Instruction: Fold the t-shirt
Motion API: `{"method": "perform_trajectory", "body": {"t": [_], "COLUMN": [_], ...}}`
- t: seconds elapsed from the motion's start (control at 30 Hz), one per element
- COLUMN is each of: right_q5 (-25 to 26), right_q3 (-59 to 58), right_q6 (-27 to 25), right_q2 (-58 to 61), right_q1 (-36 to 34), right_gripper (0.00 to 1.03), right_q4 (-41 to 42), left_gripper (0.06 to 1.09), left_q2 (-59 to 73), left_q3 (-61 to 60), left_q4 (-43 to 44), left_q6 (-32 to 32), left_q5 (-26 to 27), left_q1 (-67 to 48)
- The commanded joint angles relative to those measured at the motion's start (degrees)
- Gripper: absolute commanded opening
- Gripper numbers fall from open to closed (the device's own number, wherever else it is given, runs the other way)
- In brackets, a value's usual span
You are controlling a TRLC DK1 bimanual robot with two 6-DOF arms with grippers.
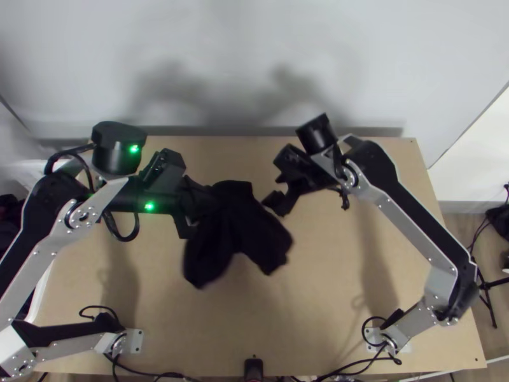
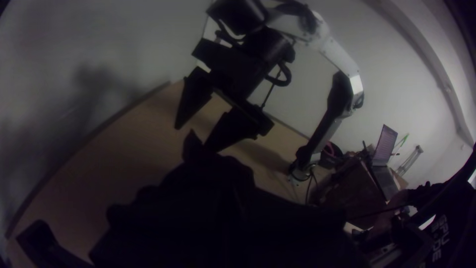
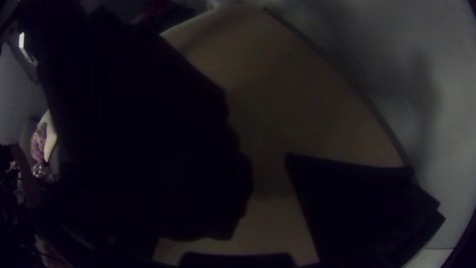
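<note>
Light wooden table (image 1: 318, 286), pale wall (image 1: 223, 51) beside it; 1 open laptop (image 2: 386, 144) beyond table.

top view (image 1: 172, 89) lit ok, soft shadows on wall (image 1: 382, 63) & table (image 1: 318, 274); wrist views v. dim w/ bent edges.

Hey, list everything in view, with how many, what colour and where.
Bunched cloth t-shirt: one, black, hanging at the left gripper
Flat wooden table: one, light brown, beneath the arms
Smooth wall: pale grey, past the table's far edge
Small upright device: one, black, near edge
Thin cables: several, black, around the bases
Open laptop: one, dark, background
Jointed arms: two, silver-grey and black, over the table
Grippers: two, black; left at the shirt, right beside it
</note>
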Motion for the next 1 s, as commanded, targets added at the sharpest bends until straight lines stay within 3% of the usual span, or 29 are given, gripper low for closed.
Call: {"method": "perform_trajectory", "body": {"t": [0.0,0.13,0.23,0.9,0.97], "right_q5": [0.1,0.1,-0.2,-4.4,-4.4], "right_q3": [11.3,12.7,12.1,14.8,13.9], "right_q6": [-0.2,-0.3,-0.6,-1.6,-2.0], "right_q2": [4.8,5.3,5.4,4.5,4.2], "right_q1": [0.4,0.6,1.4,4.0,4.1], "right_gripper": [0.90,0.90,0.84,0.84,0.79], "right_q4": [-1.7,-1.8,-2.8,-7.7,-8.7], "left_gripper": [0.10,0.10,0.10,0.10,0.10], "left_q2": [0.6,0.7,0.9,3.4,3.7], "left_q3": [0.7,0.6,0.7,0.9,1.8], "left_q4": [-0.5,-0.9,-0.9,-0.5,-0.4], "left_q6": [0.4,0.5,0.6,2.6,2.6], "left_q5": [0.1,0.1,0.1,-0.9,-0.9], "left_q1": [-1.0,-2.1,-2.1,-0.8,-0.1]}}
